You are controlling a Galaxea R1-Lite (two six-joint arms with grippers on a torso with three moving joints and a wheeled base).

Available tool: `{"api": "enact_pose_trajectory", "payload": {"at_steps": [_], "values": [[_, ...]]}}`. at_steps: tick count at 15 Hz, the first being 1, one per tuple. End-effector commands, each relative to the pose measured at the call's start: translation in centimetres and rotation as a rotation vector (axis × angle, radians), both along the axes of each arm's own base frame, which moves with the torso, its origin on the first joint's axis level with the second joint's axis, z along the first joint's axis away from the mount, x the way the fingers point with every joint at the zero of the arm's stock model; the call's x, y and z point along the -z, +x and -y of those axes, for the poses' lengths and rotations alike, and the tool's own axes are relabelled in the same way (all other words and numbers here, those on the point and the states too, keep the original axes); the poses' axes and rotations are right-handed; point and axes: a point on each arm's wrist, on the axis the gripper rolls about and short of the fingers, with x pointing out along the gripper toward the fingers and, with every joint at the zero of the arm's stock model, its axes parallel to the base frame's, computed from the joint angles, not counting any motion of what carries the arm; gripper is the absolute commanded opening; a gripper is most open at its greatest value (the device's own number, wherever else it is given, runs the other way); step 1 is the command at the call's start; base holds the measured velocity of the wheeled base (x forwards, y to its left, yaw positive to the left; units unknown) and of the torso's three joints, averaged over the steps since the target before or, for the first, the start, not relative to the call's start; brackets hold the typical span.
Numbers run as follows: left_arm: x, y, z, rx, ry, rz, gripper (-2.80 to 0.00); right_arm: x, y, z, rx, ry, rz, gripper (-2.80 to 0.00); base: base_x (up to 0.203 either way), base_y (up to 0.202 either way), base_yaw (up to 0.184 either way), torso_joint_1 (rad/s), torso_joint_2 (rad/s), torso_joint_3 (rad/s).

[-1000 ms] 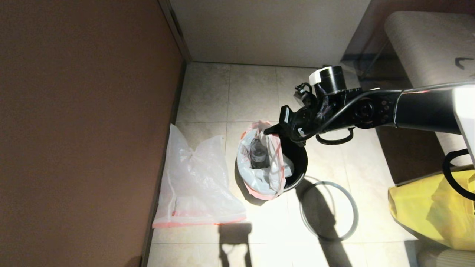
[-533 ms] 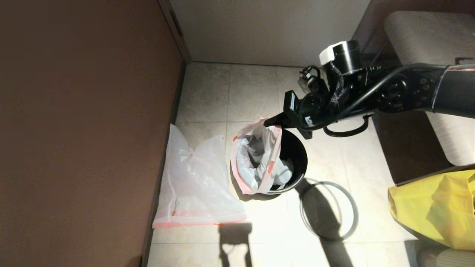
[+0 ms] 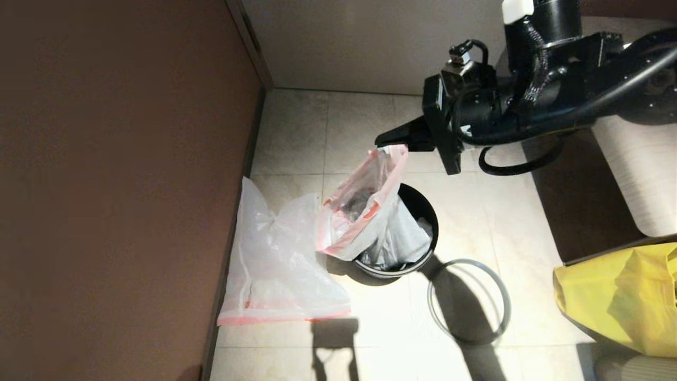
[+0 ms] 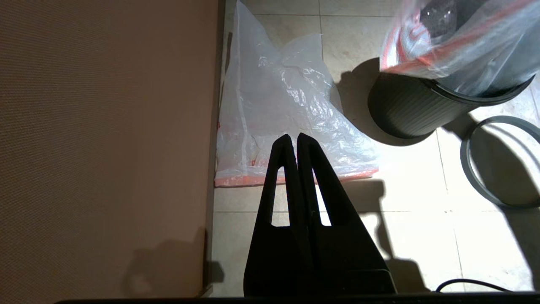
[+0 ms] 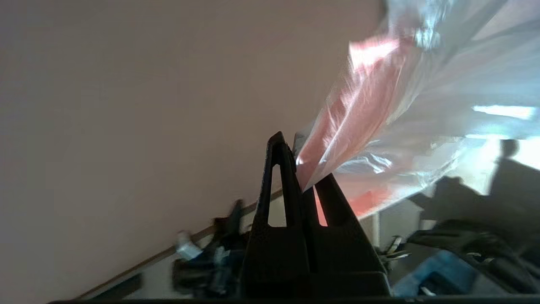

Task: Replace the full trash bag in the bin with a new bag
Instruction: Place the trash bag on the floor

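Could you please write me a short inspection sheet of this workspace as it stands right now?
Surface: tiled floor, lit, shadowed.
Job's things: full bag partly lifted out of bin; new bag flat by brown wall; grey hoop lying beside bin.
Clutter: yellow bag.
Grippers: right gripper shut on full bag's pink band; left gripper shut, empty, above new bag.
Cables: black loop under right arm.
Surroundings: corner walls, beige seat.

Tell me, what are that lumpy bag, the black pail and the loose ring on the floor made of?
Full trash bag: thin translucent plastic film, crinkly and glossy. Bin: probably matte black plastic with fine ribbed walls. Grey hoop: stiff and smooth, plastic or metal, hard to tell.
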Motion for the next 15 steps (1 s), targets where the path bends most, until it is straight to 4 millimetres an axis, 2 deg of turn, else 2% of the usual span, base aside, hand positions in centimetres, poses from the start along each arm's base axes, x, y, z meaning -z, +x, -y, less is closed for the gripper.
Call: {"api": "enact_pose_trajectory", "payload": {"at_steps": [1, 5, 9, 15], "values": [[0.0, 0.0, 0.0, -0.001, 0.000, 0.000, -2.80, -1.8, -1.5, 0.8, -0.006, 0.032, 0.034, -2.80, 0.000, 0.000, 0.000, 0.000, 0.00, 0.000], [0.0, 0.0, 0.0, -0.001, 0.000, 0.000, -2.80, -3.7, -3.3, 1.6, -0.017, 0.064, 0.097, -2.80, 0.000, 0.000, 0.000, 0.000, 0.00, 0.000], [0.0, 0.0, 0.0, -0.001, 0.000, 0.000, -2.80, -7.5, -5.6, 2.9, -0.010, 0.167, 0.301, -2.80, 0.000, 0.000, 0.000, 0.000, 0.00, 0.000], [0.0, 0.0, 0.0, -0.001, 0.000, 0.000, -2.80, -12.7, -10.0, 7.6, 0.193, 0.229, 0.654, -2.80, 0.000, 0.000, 0.000, 0.000, 0.00, 0.000]]}}
